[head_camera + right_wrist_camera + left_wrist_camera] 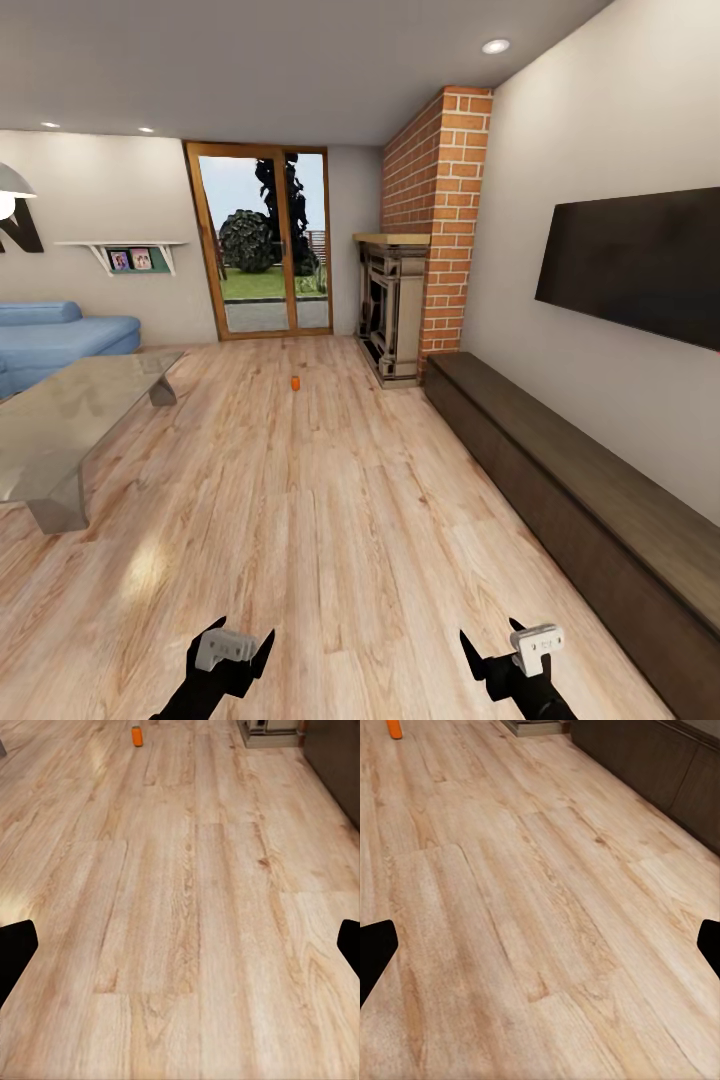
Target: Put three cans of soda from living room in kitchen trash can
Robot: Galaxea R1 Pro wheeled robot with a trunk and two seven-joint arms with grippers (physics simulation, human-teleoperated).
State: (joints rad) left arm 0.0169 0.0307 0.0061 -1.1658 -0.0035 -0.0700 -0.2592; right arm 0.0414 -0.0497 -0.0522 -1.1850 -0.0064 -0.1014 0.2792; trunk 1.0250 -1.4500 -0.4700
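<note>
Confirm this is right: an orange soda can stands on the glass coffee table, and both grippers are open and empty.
Not quite. The orange soda can stands on the wood floor ahead of the fireplace, not on the glass coffee table, as the head view shows. The left gripper and right gripper are open and empty.

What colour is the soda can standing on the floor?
Orange-red soda can, clearest in the right wrist view.

Bright, even render; ceiling spotlights (pixel 495 46) lit; daylight through glass door (pixel 262 240); soft floor (pixel 300 520) glare.

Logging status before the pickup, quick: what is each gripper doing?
Left gripper: open, holding nothing.
Right gripper: open, holding nothing.
</note>
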